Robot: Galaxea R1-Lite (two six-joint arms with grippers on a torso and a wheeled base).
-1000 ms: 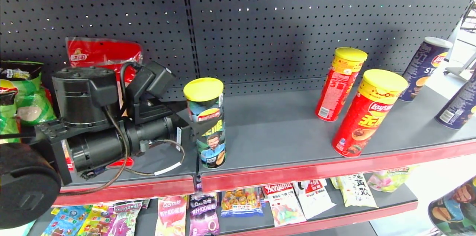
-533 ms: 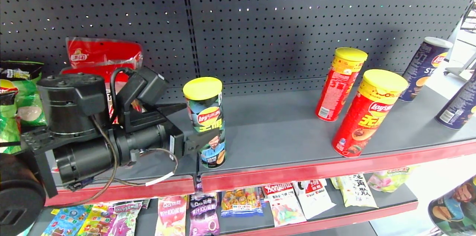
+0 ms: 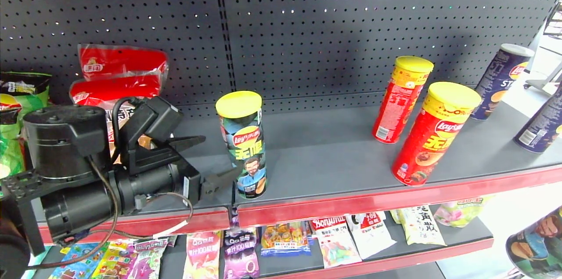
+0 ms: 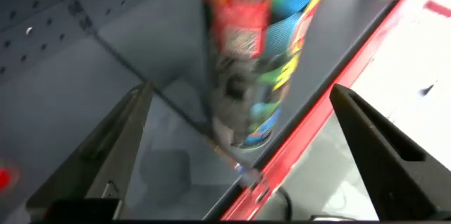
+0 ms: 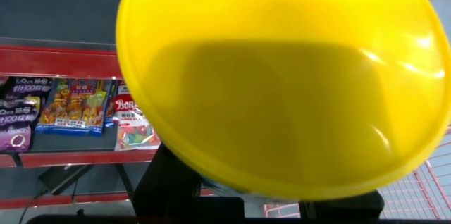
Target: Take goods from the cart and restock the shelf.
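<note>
Can (image 3: 243, 147): upright, at front edge of shelf (image 3: 333, 156). Left gripper (image 3: 219, 156): fingers wide, just beside can. Right gripper (image 5: 257, 197): fingers holding second can (image 5: 282, 76), yellow-lidded.

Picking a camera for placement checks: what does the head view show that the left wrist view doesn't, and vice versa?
Head view only: the green can's yellow lid, two red cans, blue cans, red bags, snack packs below, a second green can at the right. Left wrist view only: the green can's side facing the left claw. Both: that can standing on the shelf by its red edge, ahead of the open claw.
</note>
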